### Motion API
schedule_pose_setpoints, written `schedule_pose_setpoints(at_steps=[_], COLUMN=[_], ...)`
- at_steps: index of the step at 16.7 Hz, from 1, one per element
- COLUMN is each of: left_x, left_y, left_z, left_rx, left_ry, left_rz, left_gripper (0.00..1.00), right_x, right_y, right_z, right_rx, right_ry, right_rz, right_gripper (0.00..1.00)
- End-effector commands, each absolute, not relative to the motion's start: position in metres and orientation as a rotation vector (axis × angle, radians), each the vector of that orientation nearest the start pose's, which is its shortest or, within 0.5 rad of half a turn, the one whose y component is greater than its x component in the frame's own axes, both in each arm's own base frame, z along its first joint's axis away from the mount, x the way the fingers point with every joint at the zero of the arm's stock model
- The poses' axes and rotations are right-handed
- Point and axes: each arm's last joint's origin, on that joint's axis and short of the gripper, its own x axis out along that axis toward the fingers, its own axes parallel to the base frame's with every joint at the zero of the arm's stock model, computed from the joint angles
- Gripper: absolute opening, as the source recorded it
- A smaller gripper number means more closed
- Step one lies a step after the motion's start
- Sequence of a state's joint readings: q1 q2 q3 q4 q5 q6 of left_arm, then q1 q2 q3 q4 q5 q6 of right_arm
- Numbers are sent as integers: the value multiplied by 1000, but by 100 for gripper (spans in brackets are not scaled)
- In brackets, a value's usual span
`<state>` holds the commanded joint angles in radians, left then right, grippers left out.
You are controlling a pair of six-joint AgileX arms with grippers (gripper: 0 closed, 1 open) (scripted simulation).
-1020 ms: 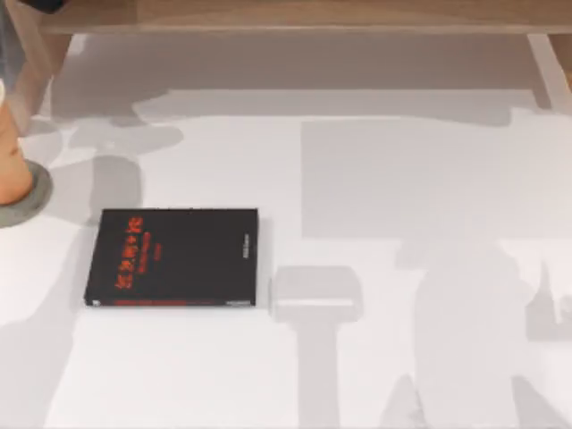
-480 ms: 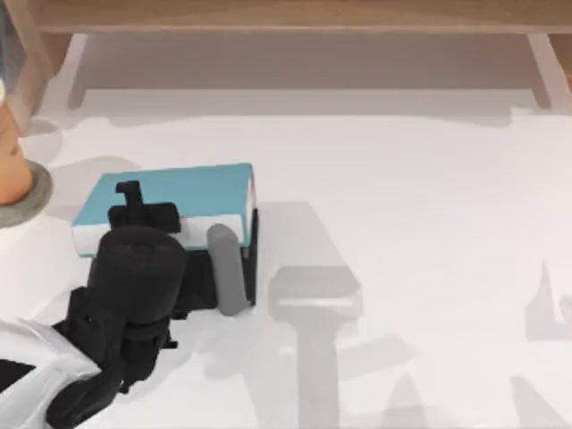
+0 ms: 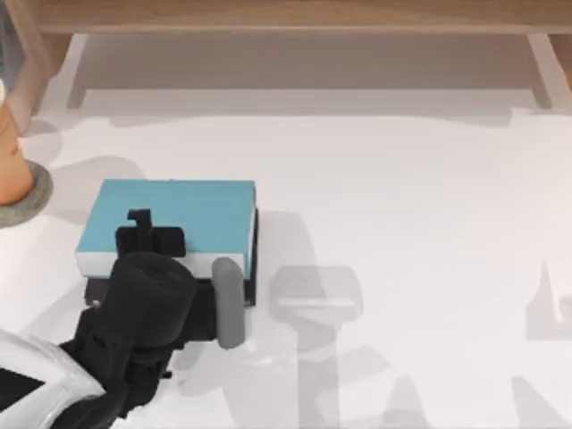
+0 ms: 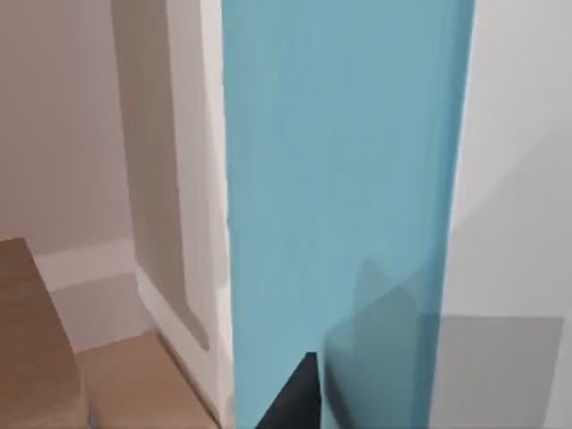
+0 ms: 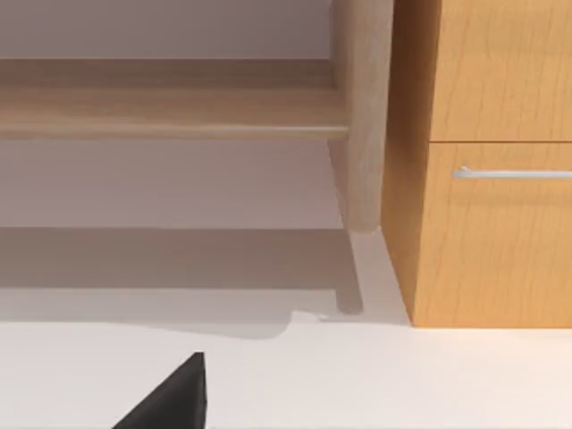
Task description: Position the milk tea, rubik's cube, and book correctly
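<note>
Nearest to us, our left gripper (image 3: 170, 246) – black and bulky – hangs over the near edge of the book (image 3: 170, 214), a flat rectangle with a smooth light-blue cover; we cannot tell how far its fingers are apart. The book lies on the black book (image 3: 253, 268), on the white table (image 3: 402, 223). Further left, the tapering orange-brown milk tea (image 3: 11, 152) stands on a round grey coaster (image 3: 31, 198).

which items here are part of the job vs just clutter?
Job items:
- light-blue book, lying on the black book, left gripper over it
- milk tea, on the coaster at the table's left edge

Just there:
- black book, under the blue one
- grey coaster
- wooden drawer unit
</note>
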<state>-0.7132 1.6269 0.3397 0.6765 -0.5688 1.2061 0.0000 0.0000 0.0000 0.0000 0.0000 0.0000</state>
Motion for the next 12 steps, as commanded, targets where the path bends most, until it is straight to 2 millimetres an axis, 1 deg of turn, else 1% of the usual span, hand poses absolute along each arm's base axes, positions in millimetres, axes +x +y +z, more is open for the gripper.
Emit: schedule_pose_setpoints(at_steps=[8,12], left_x=[196,196], left_y=[-146,-146], left_z=[85,85], left_rx=[1539,1539], left_ry=[381,381], left_rz=[-439,-439], left_gripper=[0,30], right_x=[106,106], right_y=[-1,-1], right_z=[160,160], right_rx=[0,0], right_ry=[0,0], right_rz=[0,0], right_gripper=[100,100])
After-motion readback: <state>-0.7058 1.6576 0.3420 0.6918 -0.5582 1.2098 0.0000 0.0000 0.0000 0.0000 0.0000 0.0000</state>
